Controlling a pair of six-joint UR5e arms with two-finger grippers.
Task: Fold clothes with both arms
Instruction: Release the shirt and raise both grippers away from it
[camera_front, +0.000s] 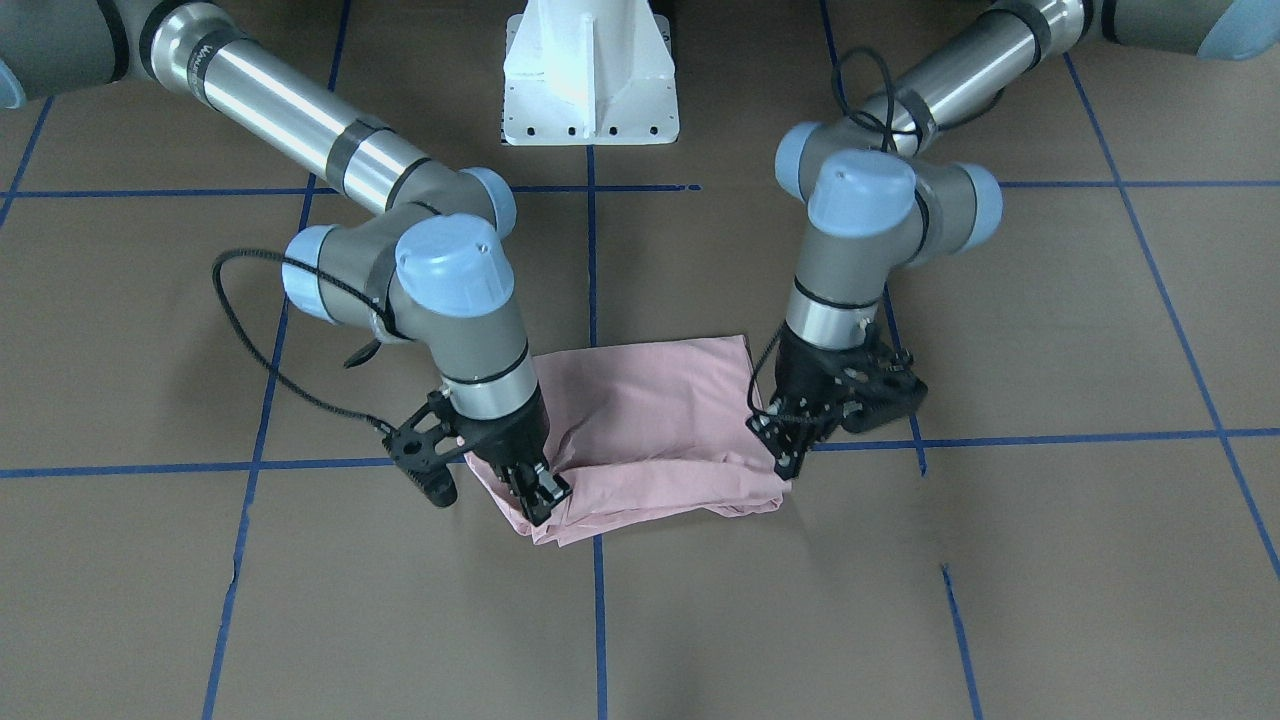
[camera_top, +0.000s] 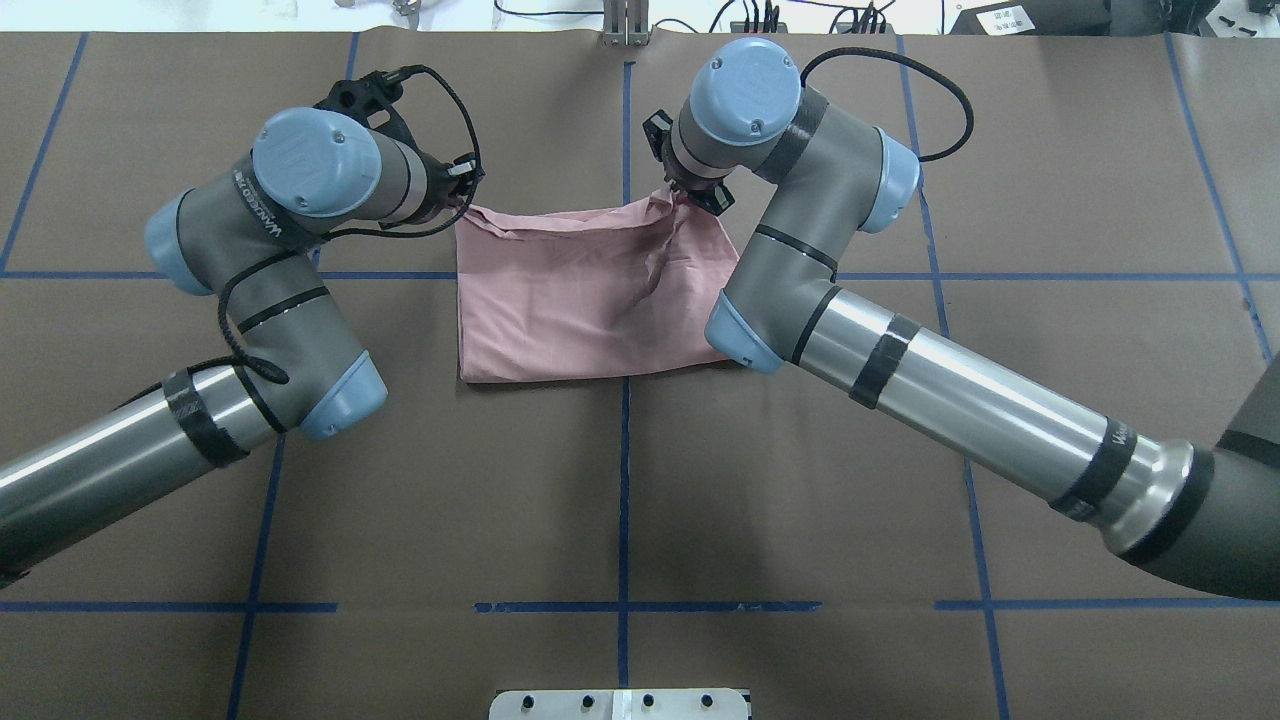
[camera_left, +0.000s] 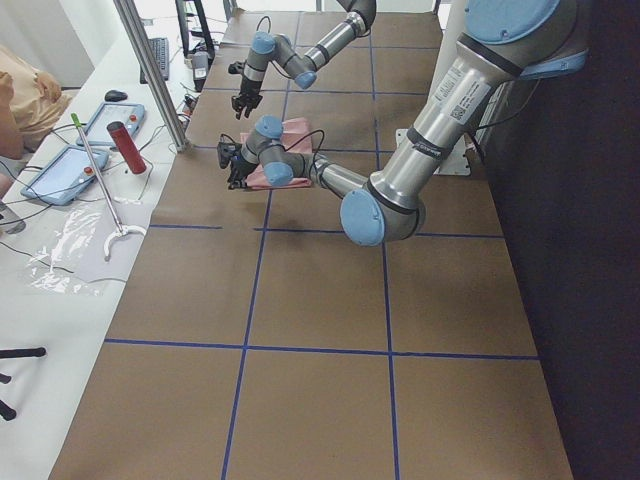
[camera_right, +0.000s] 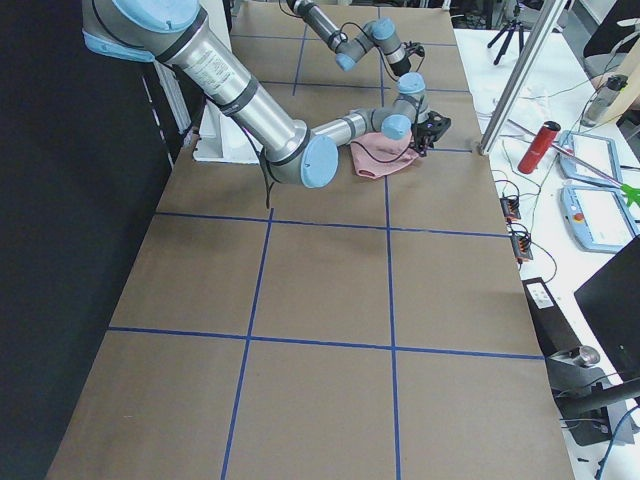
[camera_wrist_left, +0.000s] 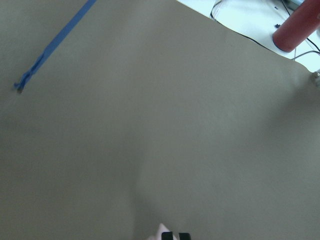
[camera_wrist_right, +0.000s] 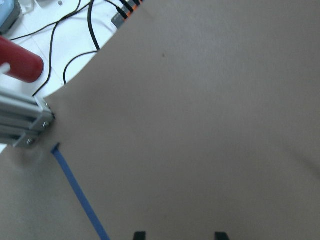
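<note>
The pale pink T-shirt (camera_front: 650, 420) (camera_top: 560, 300) lies folded into a rectangle on the brown table, plain side up. My left gripper (camera_front: 790, 458) (camera_top: 462, 190) is at one of its far corners from the robot. The left wrist view shows its fingertips (camera_wrist_left: 175, 236) together with a sliver of pink cloth beside them. My right gripper (camera_front: 540, 492) (camera_top: 690, 195) stands on the other far corner, where the cloth is rucked up. In the right wrist view its fingertips (camera_wrist_right: 139, 235) are apart, with bare table between them.
The white pedestal base (camera_front: 590, 90) stands behind the shirt. Blue tape lines (camera_top: 624, 450) grid the table. Beyond the far edge are an aluminium post (camera_left: 150, 70), a red bottle (camera_left: 127, 147), tablets, cables and a seated person (camera_left: 25, 95).
</note>
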